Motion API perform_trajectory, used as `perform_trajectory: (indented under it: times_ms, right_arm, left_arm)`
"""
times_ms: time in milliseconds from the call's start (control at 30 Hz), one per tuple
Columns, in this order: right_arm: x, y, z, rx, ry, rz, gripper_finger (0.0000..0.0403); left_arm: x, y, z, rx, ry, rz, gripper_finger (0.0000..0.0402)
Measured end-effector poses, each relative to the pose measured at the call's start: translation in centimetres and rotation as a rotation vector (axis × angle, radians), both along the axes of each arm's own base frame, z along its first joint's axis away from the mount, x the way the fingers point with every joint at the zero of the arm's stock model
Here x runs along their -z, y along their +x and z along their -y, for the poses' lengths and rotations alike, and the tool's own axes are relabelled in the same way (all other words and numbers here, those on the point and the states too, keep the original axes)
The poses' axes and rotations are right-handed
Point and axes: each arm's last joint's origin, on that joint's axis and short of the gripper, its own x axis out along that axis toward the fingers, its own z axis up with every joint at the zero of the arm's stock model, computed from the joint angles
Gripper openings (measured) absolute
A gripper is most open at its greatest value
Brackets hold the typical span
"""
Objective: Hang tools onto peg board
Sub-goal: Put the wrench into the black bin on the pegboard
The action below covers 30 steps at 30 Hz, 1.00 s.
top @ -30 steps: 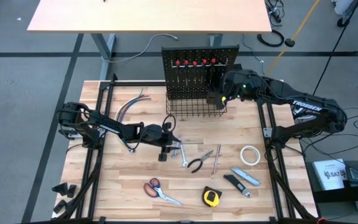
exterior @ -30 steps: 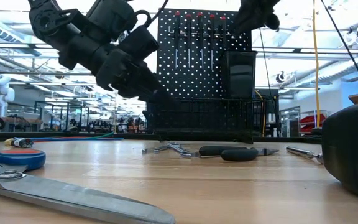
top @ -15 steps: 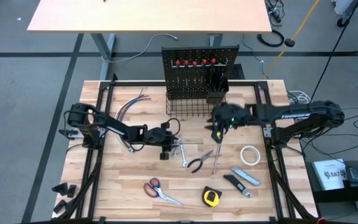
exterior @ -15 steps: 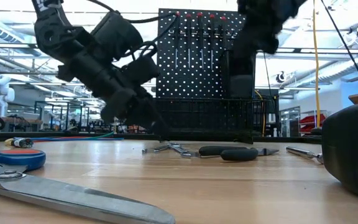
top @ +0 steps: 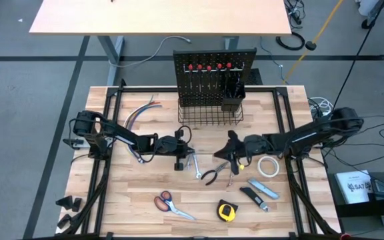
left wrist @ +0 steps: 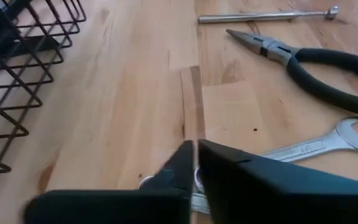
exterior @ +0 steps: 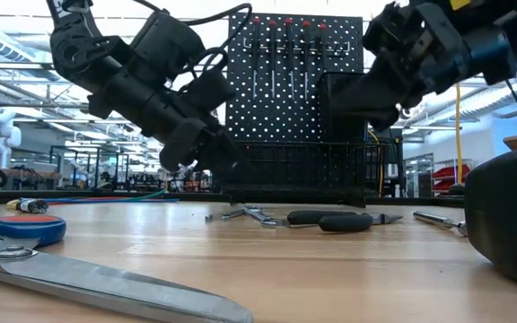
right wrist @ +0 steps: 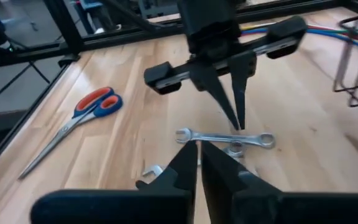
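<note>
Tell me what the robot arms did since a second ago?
The right gripper swung away from the peg board and came down over the middle of the table, by the pliers. The left gripper dipped a little toward the wrenches. Both closed their fingers, and neither holds anything. The scissors, tape measure and tape roll lie where they were.

coloured wires (top: 141, 111), light wooden tabletop (top: 125, 193)

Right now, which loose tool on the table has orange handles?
The scissors, lying near the table's front edge, left of the yellow tape measure. The pliers have dark handles, and the wrenches are bare silver metal.
</note>
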Motion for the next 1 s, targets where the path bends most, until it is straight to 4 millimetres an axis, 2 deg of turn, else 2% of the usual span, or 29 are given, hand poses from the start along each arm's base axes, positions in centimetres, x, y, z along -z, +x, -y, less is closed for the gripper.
perform_trajectory:
  times_ms: [67,267,400,533,1000]
  right_arm:
    - [0.7,0.6,-0.2,-0.007,0.001,0.010,0.0010]
    - [2.5,2.0,-0.7,-0.082,0.021,0.043,0.0002]
    - [2.9,3.1,-0.9,-0.089,0.019,0.033,0.0001]
    - [3.1,3.9,-1.0,-0.114,0.015,0.026,0.0001]
    - [3.4,4.0,-1.1,-0.144,0.015,0.003,0.0000]
  left_arm:
    - [0.0,0.0,-0.1,0.020,-0.016,0.002,0.0010]
    - [0.7,0.1,-0.3,0.026,-0.032,-0.017,0.0004]
    - [1.7,0.7,-0.4,0.065,-0.060,-0.052,0.0003]
    - [1.6,1.0,-0.4,0.059,-0.049,-0.049,0.0002]
    - [1.8,0.8,-1.0,0.031,-0.052,-0.079,0.0000]
